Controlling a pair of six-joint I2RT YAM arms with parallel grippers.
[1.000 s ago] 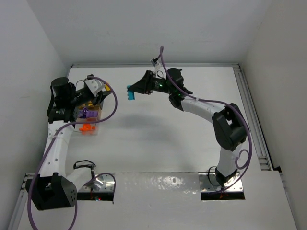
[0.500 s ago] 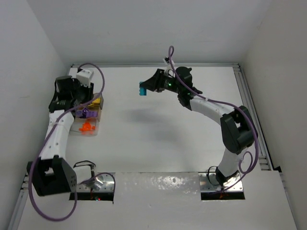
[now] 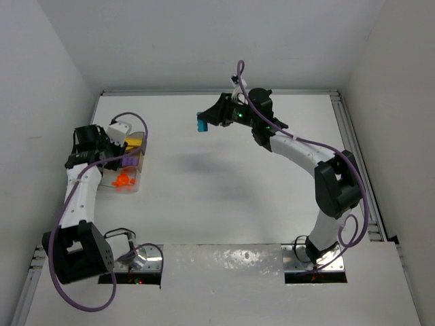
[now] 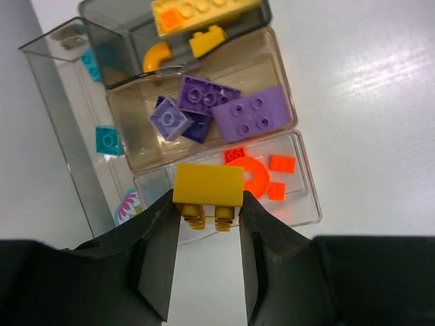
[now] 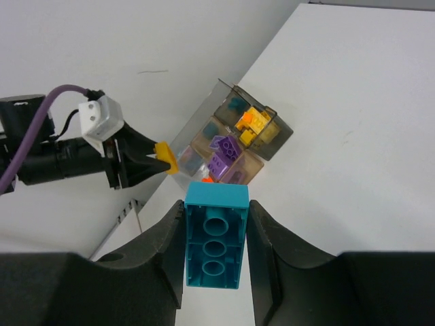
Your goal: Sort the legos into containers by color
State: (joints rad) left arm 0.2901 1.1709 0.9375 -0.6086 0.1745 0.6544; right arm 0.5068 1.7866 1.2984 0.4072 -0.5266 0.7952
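A flat white table [image 3: 224,197] spreads out in front of me. Near its left edge a clear plastic tray of shallow compartments [image 3: 141,178] rests flat on the surface. A shiny metal plate [image 3: 224,261] covers the near edge, and a grey metal rail [image 3: 355,156] runs along the right side.

R gripper [image 5: 216,234] grips teal brick [image 5: 215,261] w/ tray [image 5: 281,140] beyond

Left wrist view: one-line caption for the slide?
Left gripper holds a yellow brick near the containers of color-sorted legos.
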